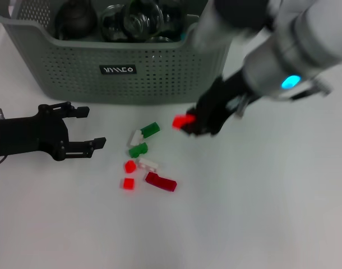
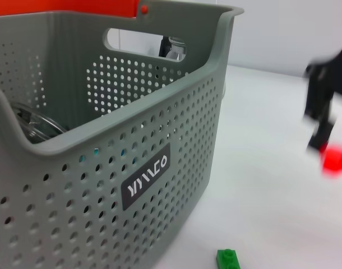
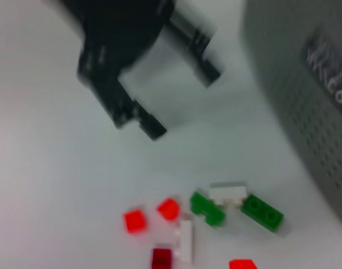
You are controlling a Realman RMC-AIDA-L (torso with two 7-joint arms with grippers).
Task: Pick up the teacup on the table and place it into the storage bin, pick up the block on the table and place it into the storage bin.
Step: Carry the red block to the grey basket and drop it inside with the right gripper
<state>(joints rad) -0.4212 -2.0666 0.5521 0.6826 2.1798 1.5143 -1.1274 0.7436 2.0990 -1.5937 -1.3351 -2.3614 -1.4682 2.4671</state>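
The grey-green storage bin point(image 1: 75, 78) stands at the back of the table, and its perforated wall fills the left wrist view point(image 2: 75, 168). Clear glassware like a teacup point(image 1: 132, 19) lies inside it beside a dark round object point(image 1: 75, 19). My right gripper point(image 1: 189, 124) hangs just above the table in front of the bin's right part, shut on a small red block point(image 1: 183, 120), which also shows in the left wrist view point(image 2: 334, 159). My left gripper point(image 1: 89, 128) rests open at the left, near the table, with nothing between its fingers.
Several loose blocks lie in the middle of the table: green point(image 1: 150, 129), white point(image 1: 148, 165), bright red point(image 1: 128, 183) and dark red point(image 1: 160, 182). The right wrist view shows the same cluster point(image 3: 210, 208) below my left gripper point(image 3: 176, 95). The bin's wall point(image 3: 305, 95) rises close by.
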